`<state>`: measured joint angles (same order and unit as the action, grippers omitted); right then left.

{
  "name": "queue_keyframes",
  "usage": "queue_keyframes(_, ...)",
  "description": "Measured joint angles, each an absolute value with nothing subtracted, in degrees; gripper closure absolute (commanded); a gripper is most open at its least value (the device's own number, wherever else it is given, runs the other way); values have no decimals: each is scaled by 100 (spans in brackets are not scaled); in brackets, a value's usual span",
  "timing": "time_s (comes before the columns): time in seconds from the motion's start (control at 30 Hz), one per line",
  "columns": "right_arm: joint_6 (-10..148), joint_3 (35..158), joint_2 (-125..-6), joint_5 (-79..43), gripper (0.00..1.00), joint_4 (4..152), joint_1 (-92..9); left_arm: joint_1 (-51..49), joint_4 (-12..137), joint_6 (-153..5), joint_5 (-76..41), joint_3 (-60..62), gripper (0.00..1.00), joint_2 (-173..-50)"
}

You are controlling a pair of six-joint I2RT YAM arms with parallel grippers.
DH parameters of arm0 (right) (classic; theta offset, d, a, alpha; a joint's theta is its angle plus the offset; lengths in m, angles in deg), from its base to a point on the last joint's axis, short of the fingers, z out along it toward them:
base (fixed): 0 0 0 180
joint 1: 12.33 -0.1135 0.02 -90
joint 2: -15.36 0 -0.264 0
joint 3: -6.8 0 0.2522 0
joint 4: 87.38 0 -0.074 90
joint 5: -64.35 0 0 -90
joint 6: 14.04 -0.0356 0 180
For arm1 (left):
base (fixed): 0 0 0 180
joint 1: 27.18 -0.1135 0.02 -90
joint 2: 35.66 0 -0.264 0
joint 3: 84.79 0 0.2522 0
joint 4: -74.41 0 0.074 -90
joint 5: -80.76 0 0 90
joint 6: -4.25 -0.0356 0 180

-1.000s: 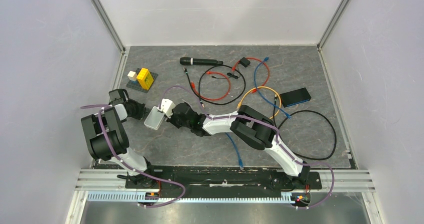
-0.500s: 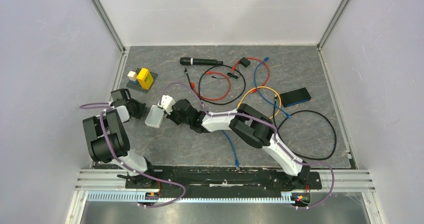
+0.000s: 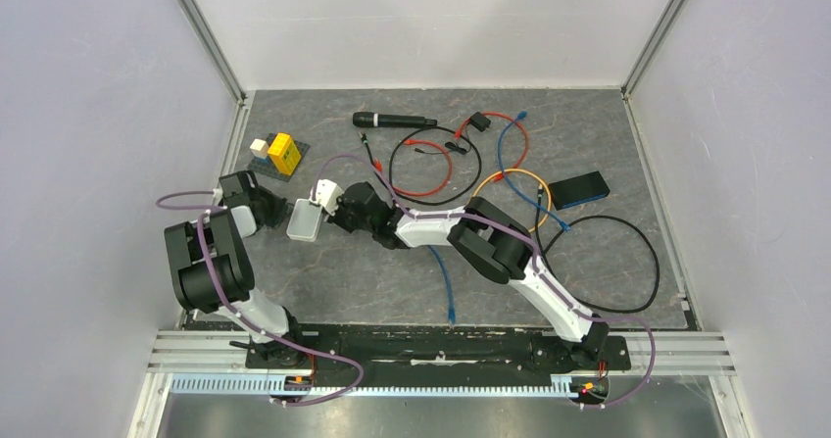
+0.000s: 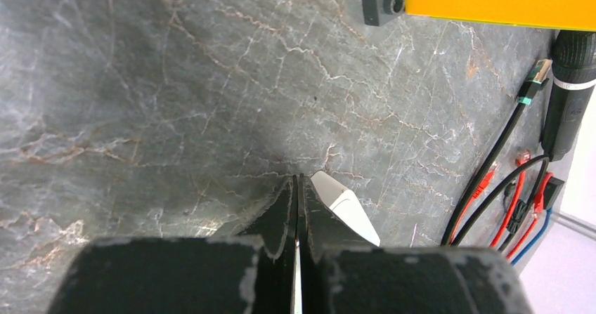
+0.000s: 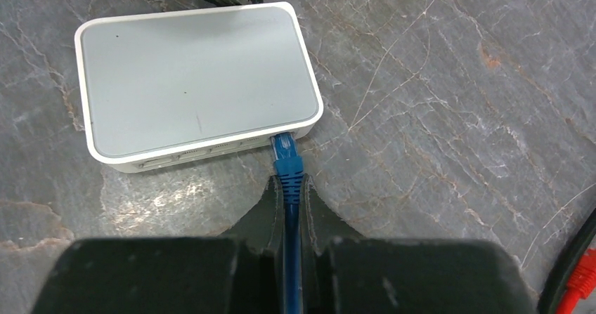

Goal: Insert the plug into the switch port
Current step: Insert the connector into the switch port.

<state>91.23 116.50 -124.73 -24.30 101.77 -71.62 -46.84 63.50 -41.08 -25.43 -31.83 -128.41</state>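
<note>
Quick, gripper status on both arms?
Left gripper: shut, nothing between the fingers.
Right gripper: shut on the blue cable, just behind its plug.

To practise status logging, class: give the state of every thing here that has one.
Left gripper, shut, empty.
Right gripper, shut on plug.
Plug, tip at the switch's edge, body outside.
Switch, lying flat, top up.

Bright, even light from above casts soft shadows — a pale sheen glints on the desk (image 5: 162, 194) in the right wrist view, its bottom edge blurred.
</note>
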Motion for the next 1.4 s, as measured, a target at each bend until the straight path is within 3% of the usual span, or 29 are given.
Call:
queue_keyframes(0.57,9577,11995,-12639,-583,100,9861,-6674,-4413,5484,-4685,-2473,-2327,98,-12887)
queue_keyframes(0.93,9612,11982,-12639,-500,100,9876,-6659,-4400,5653,-4685,-2339,-2379,98,-13121)
queue_keyframes(1.03,9623,11947,-12639,-502,100,9944,-6661,-4400,5535,-4685,-2199,-2366,91,-13130)
queue_keyframes(1.2,9645,11643,-12591,-509,75,10409,-6659,-4398,4879,-4685,-1924,-2136,74,-13104)
queue_keyframes(1.3,9643,11219,-12449,-535,58,10890,-6663,-4273,4186,-4681,-1939,-1946,47,-13036)
queue_keyframes(1.4,9544,10664,-12119,-642,45,11100,-6630,-4087,3609,-4644,-1815,-1839,41,-12879)
